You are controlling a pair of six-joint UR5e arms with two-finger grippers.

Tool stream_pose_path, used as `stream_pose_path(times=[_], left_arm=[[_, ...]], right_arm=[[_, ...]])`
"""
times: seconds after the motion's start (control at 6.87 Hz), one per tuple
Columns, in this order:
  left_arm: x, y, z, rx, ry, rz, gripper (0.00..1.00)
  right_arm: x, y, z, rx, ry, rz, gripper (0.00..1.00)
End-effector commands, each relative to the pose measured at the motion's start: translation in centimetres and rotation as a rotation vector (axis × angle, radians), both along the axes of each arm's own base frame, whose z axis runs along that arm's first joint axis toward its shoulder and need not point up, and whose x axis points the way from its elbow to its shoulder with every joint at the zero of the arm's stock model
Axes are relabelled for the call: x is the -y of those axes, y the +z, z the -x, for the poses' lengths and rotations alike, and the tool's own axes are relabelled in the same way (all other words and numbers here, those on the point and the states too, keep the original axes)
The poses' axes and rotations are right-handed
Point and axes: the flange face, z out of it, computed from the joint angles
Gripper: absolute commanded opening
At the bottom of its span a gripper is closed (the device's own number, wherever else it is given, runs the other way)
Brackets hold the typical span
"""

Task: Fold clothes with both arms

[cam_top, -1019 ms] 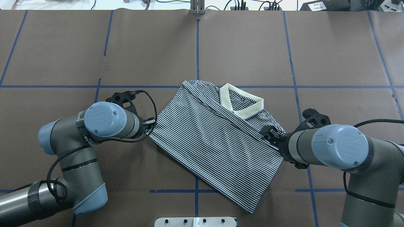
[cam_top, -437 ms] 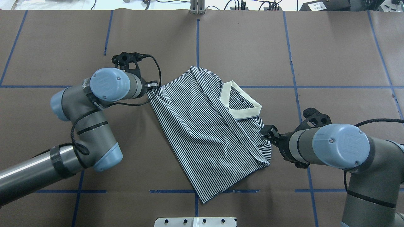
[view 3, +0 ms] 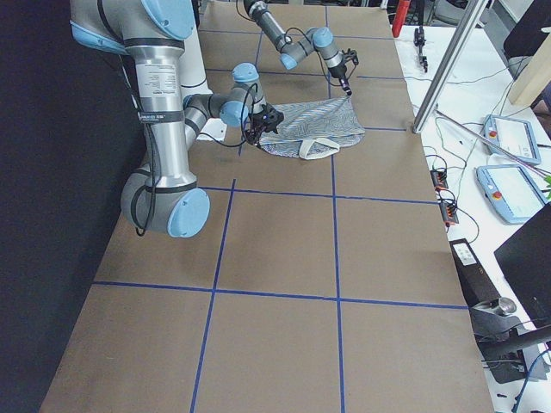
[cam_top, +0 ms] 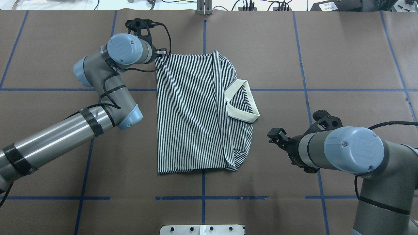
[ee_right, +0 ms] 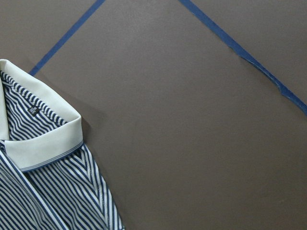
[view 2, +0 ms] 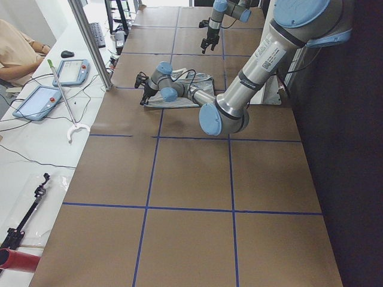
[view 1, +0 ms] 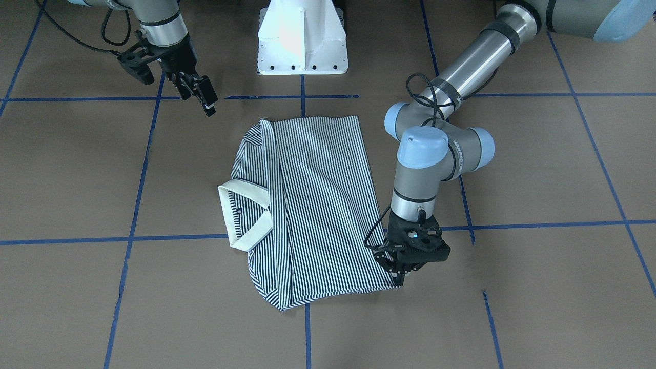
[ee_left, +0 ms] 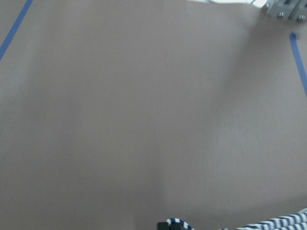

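Note:
The striped polo shirt (cam_top: 189, 111) lies folded lengthwise in the middle of the table. Its cream collar (cam_top: 243, 101) points toward my right arm. My left gripper (cam_top: 162, 53) is shut on the shirt's far left corner, also shown in the front view (view 1: 401, 279). A bit of striped cloth (ee_left: 175, 224) shows at the bottom edge of the left wrist view. My right gripper (cam_top: 276, 135) hangs open above the bare table, a hand's width to the right of the shirt, holding nothing (view 1: 202, 97). The right wrist view shows the collar (ee_right: 45, 139) and no fingers.
Brown table covering (cam_top: 343, 65) carries a blue tape grid. The white pedestal base (view 1: 302, 41) stands at the near edge. Cables and equipment line the far edge (cam_top: 248, 5). A seated person (view 2: 15, 51) and tablets (view 2: 72, 70) are at a side bench beyond an upright metal post (view 2: 90, 42).
My left gripper swung the shirt's corner toward the far edge, turning the shirt square to the grid. My right gripper stayed open, and the shirt slid clear of it.

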Motion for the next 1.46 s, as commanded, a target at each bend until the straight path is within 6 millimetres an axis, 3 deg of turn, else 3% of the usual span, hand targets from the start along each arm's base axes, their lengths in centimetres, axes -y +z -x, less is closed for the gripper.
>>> stream_pose_path(times=[0.0,0.15,0.29,0.44,0.58,0.73,1.02,1.31], left_arm=[[3.1,2.9,1.3,0.056,-0.022,-0.064,0.0],[3.2,2.8,1.5,0.053,-0.024,-0.066,0.28],[3.3,2.8,1.9,0.05,-0.026,-0.067,0.35],[4.1,3.2,3.9,0.071,-0.026,-0.089,0.4],[3.2,2.5,8.6,0.063,-0.008,-0.172,0.4],[-1.5,3.3,11.3,-0.019,0.087,-0.173,0.4],[-4.8,3.5,14.0,-0.06,0.109,-0.189,0.4],[-5.0,3.8,13.9,-0.067,0.103,-0.174,0.4]], right_arm=[[0.7,-0.8,-0.5,0.016,0.014,-0.006,1.0],[0.9,-0.8,-0.7,0.016,0.02,-0.006,1.0],[1.1,-1.3,-0.5,0.026,0.023,-0.012,1.0],[1.5,-2.5,0.5,0.041,0.023,-0.022,1.0],[2.6,-4.2,3.3,0.057,0.006,-0.036,1.0],[3.9,-6.1,6.6,0.044,-0.075,-0.103,1.0],[4.7,-7.1,10.7,0.014,-0.259,-0.186,1.0],[5.8,-7.7,15.0,-0.081,-0.45,-0.292,1.0]])
